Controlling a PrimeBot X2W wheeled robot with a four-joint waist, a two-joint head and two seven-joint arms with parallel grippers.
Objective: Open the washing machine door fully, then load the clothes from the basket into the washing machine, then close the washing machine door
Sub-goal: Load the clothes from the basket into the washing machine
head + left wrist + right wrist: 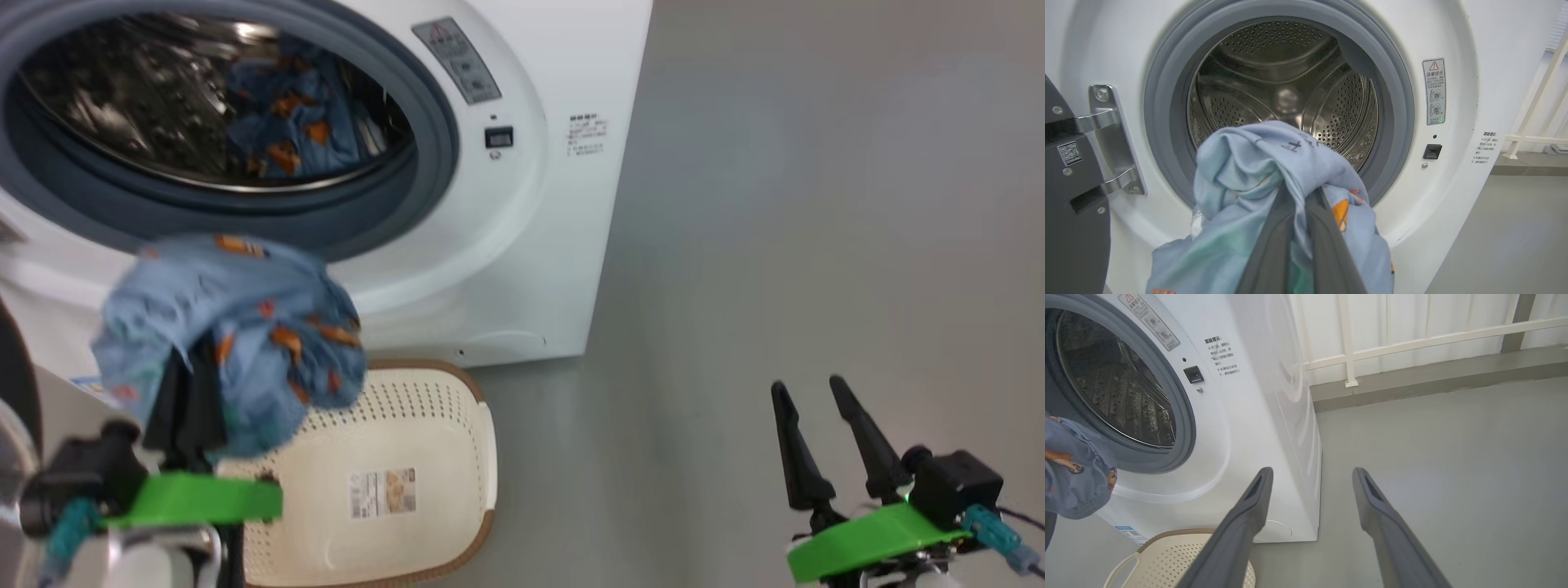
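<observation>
Your left gripper (pixel 1300 195) is clamped on the clothes (pixel 237 327) at mid-left of the head view, above the basket (pixel 457 457), below the washer (pixel 522 204) opening; the right gripper (pixel 808 394) is spread and empty, lower right.

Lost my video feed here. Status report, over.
Left gripper shut on the clothes, held before the washing machine mouth. Right gripper open, empty, off aside. Door swung open, mouth unobstructed.
</observation>
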